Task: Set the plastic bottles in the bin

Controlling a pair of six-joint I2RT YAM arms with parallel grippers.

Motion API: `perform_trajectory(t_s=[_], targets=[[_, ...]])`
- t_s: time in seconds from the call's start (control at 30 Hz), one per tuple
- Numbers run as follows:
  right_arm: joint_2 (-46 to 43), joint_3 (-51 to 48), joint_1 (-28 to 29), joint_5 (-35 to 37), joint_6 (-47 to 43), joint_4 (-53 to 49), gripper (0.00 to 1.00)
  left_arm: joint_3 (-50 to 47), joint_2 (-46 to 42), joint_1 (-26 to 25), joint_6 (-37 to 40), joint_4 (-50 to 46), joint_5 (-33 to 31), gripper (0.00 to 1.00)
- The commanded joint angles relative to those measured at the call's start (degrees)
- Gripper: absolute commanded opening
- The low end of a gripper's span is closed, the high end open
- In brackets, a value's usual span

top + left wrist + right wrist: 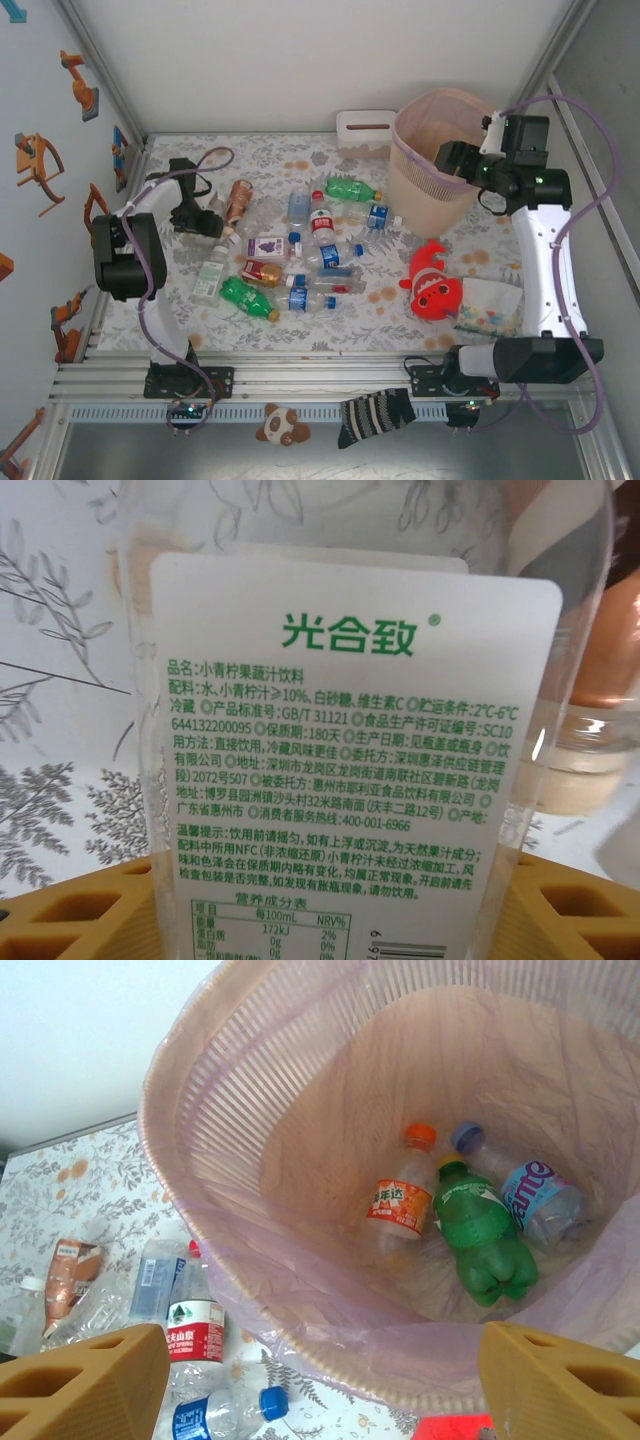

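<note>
Overhead, a floral tabletop (340, 335) carries a scatter of plastic bottles (300, 265) across its middle, and the bin (425, 195) stands at its far right corner. Your left hand (192, 218) is low near the left edge, toward the far side. Its wrist camera looks straight at a clear bottle (360, 730) with a white label printed in green. The yellow fingers (80, 915) sit against the bottle's two sides with no gap to be seen, so the hand looks to be pinching it, though how firm that hold is cannot be judged. A brownish bottle (238, 200) lies just beside the hand. Your right hand (447, 158) hangs over the bin's mouth, its fingers (90, 1375) spread wide with nothing between them. Below it, on the bin's bottom, lie an orange-labelled bottle (400, 1205), a green bottle (480, 1230) and a purple-labelled bottle (530, 1195). The step in hand reads as the pick-up of the clear bottle on the left, with a dozen or so bottles waiting on the tabletop. The next move calls for a straight lift so the bottle clears its neighbours, then a short carry toward the middle, within the right hand's reach. The right hand should come out of the bin's mouth and toward the middle to take the bottle. A thin clear bottle may flex or slip, so make the lift slow.
</note>
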Motion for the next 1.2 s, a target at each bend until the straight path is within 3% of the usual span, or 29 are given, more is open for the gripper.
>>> perform_trajectory(t_s=[0.0, 0.13, 0.53, 0.83, 1.17], targets=[[-2.10, 0.67, -0.21, -0.14, 0.49, -1.18, 0.80, -0.43, -6.21, 0.11, -1.48, 0.67, 2.53, 0.62], [-3.61, 0.75, -0.17, -0.59, 0.93, -1.47, 0.80, -0.80, -11.22, 0.11, -1.23, 1.30, 4.52, 0.62], [-10.48, -5.20, 2.81, -8.12, 8.98, 4.71, 0.78, -4.10, -29.09, -3.85, -1.57, 9.89, 22.53, 0.60], [-14.92, -11.67, 17.87, -3.02, 14.96, 12.84, 0.78, -7.04, -36.70, -14.17, -3.24, 17.72, 24.57, 0.58], [-14.48, -18.69, 34.58, 5.24, 16.39, 32.28, 0.78, -7.50, -39.63, -25.33, -6.66, 21.57, 19.66, 0.58]])
